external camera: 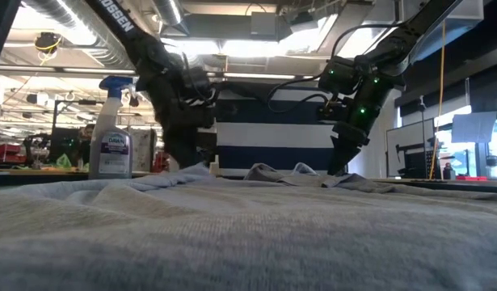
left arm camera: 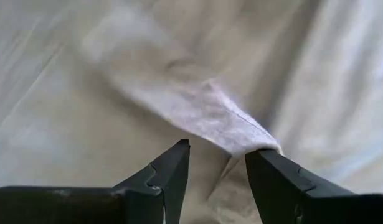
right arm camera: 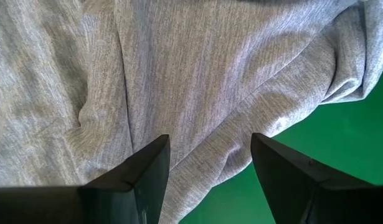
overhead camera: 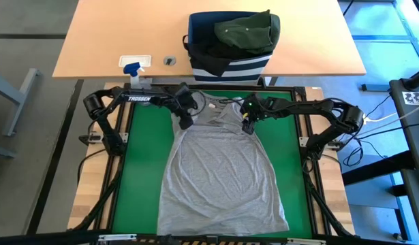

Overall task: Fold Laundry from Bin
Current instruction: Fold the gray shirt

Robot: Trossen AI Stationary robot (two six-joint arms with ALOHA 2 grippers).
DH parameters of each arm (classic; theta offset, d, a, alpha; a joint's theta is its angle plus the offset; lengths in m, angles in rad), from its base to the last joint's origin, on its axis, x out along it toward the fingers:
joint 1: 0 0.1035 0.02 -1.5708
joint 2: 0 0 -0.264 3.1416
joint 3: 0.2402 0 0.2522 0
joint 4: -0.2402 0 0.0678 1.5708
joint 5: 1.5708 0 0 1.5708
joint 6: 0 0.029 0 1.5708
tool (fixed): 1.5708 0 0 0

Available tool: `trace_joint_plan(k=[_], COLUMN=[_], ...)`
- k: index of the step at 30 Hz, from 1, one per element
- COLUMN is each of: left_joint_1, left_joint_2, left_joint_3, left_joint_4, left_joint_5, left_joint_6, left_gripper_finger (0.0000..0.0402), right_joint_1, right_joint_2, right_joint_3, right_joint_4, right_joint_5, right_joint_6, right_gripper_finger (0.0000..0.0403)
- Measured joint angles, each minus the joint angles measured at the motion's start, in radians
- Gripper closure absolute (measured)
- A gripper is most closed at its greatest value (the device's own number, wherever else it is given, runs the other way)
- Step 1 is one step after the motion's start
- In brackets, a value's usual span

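The light grey garment (overhead camera: 223, 180) lies spread flat on the green mat (overhead camera: 144, 170), hem toward the near edge of the table, neck and shoulders toward the far edge; its long axis runs near to far, straight between the 2 arms; in the low view its near part fills the whole foreground as a soft grey plain.

At the far end of that cloth both grippers work the shoulder line; the left gripper (overhead camera: 187, 121) sits at the garment's left shoulder, the right gripper (overhead camera: 248, 124) at its right shoulder, each arm about equally near its own corner. In the left wrist view the left gripper's fingers (left arm camera: 169, 180) stand apart, a folded edge of grey cloth lying between them and touching one tip, not clamped as far as I can judge; in the right wrist view the right gripper's fingers (right arm camera: 147, 171) are spread wide over the fabric, a sleeve edge and green mat just beyond, nothing pinched.

Both arms reach inward from the table's sides, wrists bent down so the fingers point at the cloth; any grasp would call for a short descent onto each shoulder.

Beyond them stands the bin (overhead camera: 229, 64), a little past the mat's far edge, a dark olive green garment (overhead camera: 249, 33) heaped on top; a spray bottle (overhead camera: 132, 68) rests well left of it.
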Motion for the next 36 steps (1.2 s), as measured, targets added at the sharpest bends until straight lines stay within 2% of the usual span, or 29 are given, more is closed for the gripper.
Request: trace_joint_plan(k=[2,5,9,13,18,22,28,32,36], left_joint_1=[-0.020,-0.060,-0.107,-0.132,-0.136,-0.138,-0.144,-0.157,-0.168], left_joint_2=[0.000,0.019,0.054,0.037,-0.034,-0.038,0.072,0.136,0.175], left_joint_3=[0.001,0.001,-0.002,0.022,0.079,0.085,0.081,0.081,0.081], left_joint_4=[0.058,0.131,0.146,0.121,0.118,0.165,0.312,0.353,0.357], left_joint_5=[0.046,0.053,0.055,0.048,0.016,-0.055,-0.066,-0.045,-0.106], left_joint_6=[-0.018,-0.023,-0.039,-0.076,-0.105,-0.117,-0.143,-0.150,-0.150], left_gripper_finger=[0.0253,0.0255,0.0255,0.0255,0.0255,0.0255,0.0255,0.0255,0.0255], right_joint_1=[0.000,0.000,0.000,0.000,0.000,0.001,0.000,0.001,0.000], right_joint_2=[0.000,0.000,0.000,0.000,0.000,0.000,0.000,0.000,0.000], right_joint_3=[0.000,0.000,0.000,0.000,0.000,0.000,0.000,0.000,0.000], right_joint_4=[0.000,0.000,0.000,0.003,0.029,0.075,0.085,0.080,0.077], right_joint_5=[0.000,0.000,0.000,-0.002,-0.096,-0.139,-0.138,-0.138,-0.138], right_joint_6=[0.000,0.000,0.000,0.000,0.000,0.006,0.017,0.056,0.062], right_gripper_finger=[0.0178,0.0178,0.0178,0.0178,0.0178,0.0178,0.0178,0.0178,0.0178])
